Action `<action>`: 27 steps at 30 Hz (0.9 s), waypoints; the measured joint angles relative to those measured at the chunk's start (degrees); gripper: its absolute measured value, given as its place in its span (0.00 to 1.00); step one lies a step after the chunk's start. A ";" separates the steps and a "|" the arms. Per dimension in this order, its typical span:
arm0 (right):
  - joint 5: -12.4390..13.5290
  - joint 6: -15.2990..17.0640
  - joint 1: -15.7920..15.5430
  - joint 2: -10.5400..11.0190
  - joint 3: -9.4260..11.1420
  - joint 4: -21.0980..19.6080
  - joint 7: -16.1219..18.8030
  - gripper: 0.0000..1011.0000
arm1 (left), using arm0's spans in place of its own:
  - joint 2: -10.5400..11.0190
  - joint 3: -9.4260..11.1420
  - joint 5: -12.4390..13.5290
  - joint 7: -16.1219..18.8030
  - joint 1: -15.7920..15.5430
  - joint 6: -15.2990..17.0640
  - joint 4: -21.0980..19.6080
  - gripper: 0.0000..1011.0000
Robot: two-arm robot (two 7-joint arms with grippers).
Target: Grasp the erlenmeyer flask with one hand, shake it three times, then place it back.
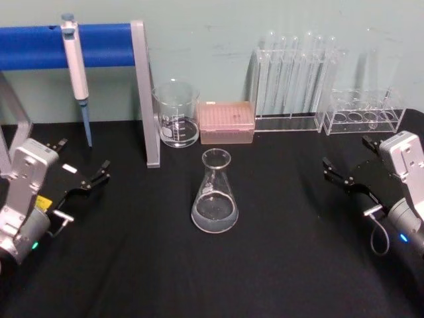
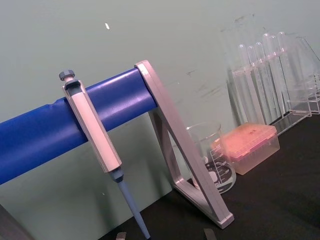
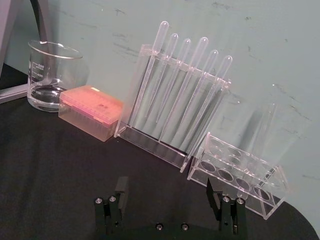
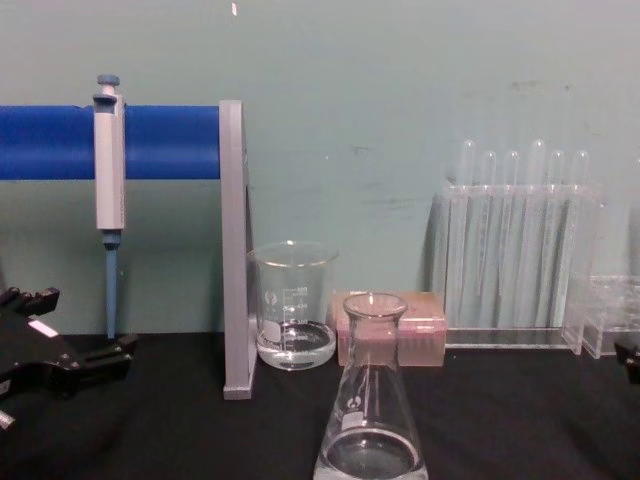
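Note:
The erlenmeyer flask (image 1: 214, 196) stands upright at the middle of the black table, a little clear liquid in its wide base; in the chest view the flask (image 4: 370, 425) is close in front. My left gripper (image 1: 83, 159) rests open at the left, well clear of the flask, and its black jaws (image 4: 75, 330) hold nothing. My right gripper (image 1: 348, 154) is open at the right, also far from the flask. In the right wrist view that gripper (image 3: 167, 192) is spread wide with only table between its fingers.
A glass beaker (image 1: 176, 116) with some liquid and a pink tip box (image 1: 226, 122) sit just behind the flask. A pipette (image 1: 76, 73) hangs on the blue bar stand (image 1: 144, 93) at back left. Clear tube racks (image 1: 298, 79) (image 1: 366, 111) line the back right.

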 joint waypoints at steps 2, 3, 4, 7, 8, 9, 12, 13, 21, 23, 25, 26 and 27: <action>0.00 0.00 0.00 0.00 0.00 0.00 0.00 0.99 | 0.00 0.00 0.00 0.00 0.00 0.00 0.00 0.99; 0.00 0.00 0.00 0.00 0.00 0.00 0.00 0.99 | 0.00 0.00 0.00 0.00 0.00 0.00 0.00 0.99; 0.00 0.00 0.00 0.00 0.00 0.00 0.00 0.99 | 0.00 0.00 0.00 0.00 0.00 0.00 0.00 0.99; 0.00 0.00 0.00 0.00 0.00 0.00 0.00 0.99 | 0.00 0.00 0.00 0.00 0.00 0.00 0.00 0.99; 0.00 0.00 0.00 0.00 0.00 0.00 0.00 0.99 | 0.00 0.00 0.00 0.00 0.00 0.00 0.00 0.99; 0.00 0.00 0.00 0.00 0.00 0.00 0.00 0.99 | 0.00 0.00 0.00 0.00 0.00 0.00 0.00 0.99; 0.00 0.00 0.00 0.00 0.00 0.00 0.00 0.99 | 0.00 0.00 0.00 0.00 0.00 0.00 0.00 0.99; 0.00 0.00 0.00 0.00 0.00 0.00 0.00 0.99 | 0.00 0.00 0.00 0.00 0.00 0.00 0.00 0.99; 0.00 0.00 0.00 0.00 0.00 0.00 0.00 0.99 | 0.00 0.00 0.00 0.00 0.00 0.00 0.00 0.99; 0.00 0.00 0.00 0.00 0.00 0.00 0.00 0.99 | 0.00 0.00 0.00 0.00 0.00 0.00 0.00 0.99; 0.00 0.00 0.00 0.00 0.00 0.00 0.00 0.99 | 0.00 0.00 0.00 0.00 0.00 0.00 0.00 0.99; 0.00 0.00 0.00 0.00 0.00 0.00 0.00 0.99 | 0.00 0.00 0.00 0.00 0.00 0.00 0.00 0.99; 0.00 0.00 0.00 0.00 0.00 0.00 0.00 0.99 | 0.00 0.00 0.00 0.00 0.00 0.00 0.00 0.99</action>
